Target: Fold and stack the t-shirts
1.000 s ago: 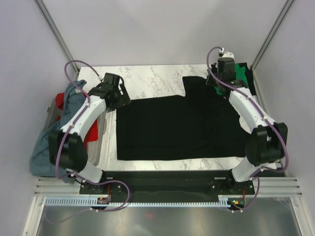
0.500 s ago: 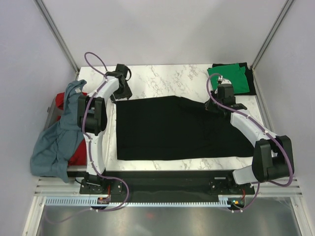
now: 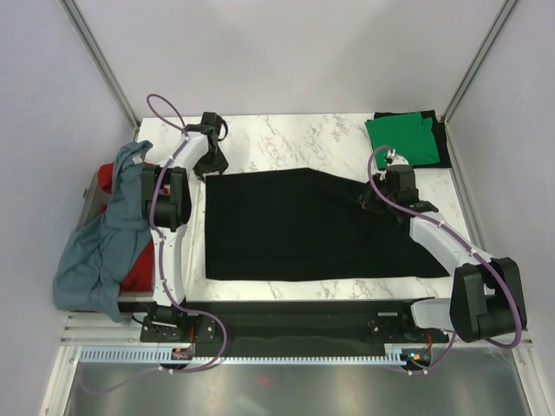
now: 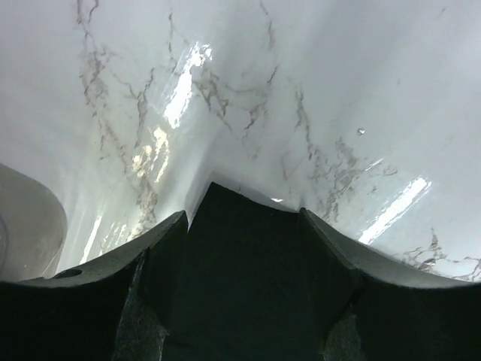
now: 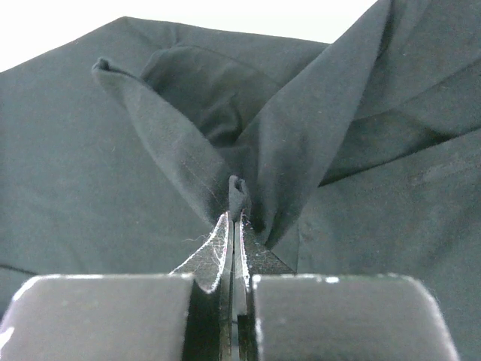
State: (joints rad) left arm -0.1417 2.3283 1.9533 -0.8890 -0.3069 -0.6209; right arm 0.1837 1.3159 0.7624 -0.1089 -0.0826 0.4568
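Note:
A black t-shirt (image 3: pixel 295 225) lies spread flat on the marble table (image 3: pixel 286 134). My left gripper (image 3: pixel 211 163) is at the shirt's far left corner. In the left wrist view its jaws stand open (image 4: pixel 242 214), with the black corner (image 4: pixel 244 263) between them. My right gripper (image 3: pixel 371 198) is over the shirt's right part. In the right wrist view it is shut (image 5: pixel 235 218) on a pinched ridge of black cloth (image 5: pixel 237 188), and folds rise from the pinch. A folded green t-shirt (image 3: pixel 401 137) lies at the back right. A grey-blue t-shirt (image 3: pixel 100 247) and a red one (image 3: pixel 108 178) hang over the left side.
A translucent grey bin (image 3: pixel 88 192) stands on the table's left side under the grey-blue and red shirts. Something black (image 3: pixel 443 143) lies under the green shirt by the right corner post. Bare marble shows along the back edge.
My right gripper has carried the shirt's right sleeve from the back right toward the front. My left arm has swung to the shirt's far left corner.

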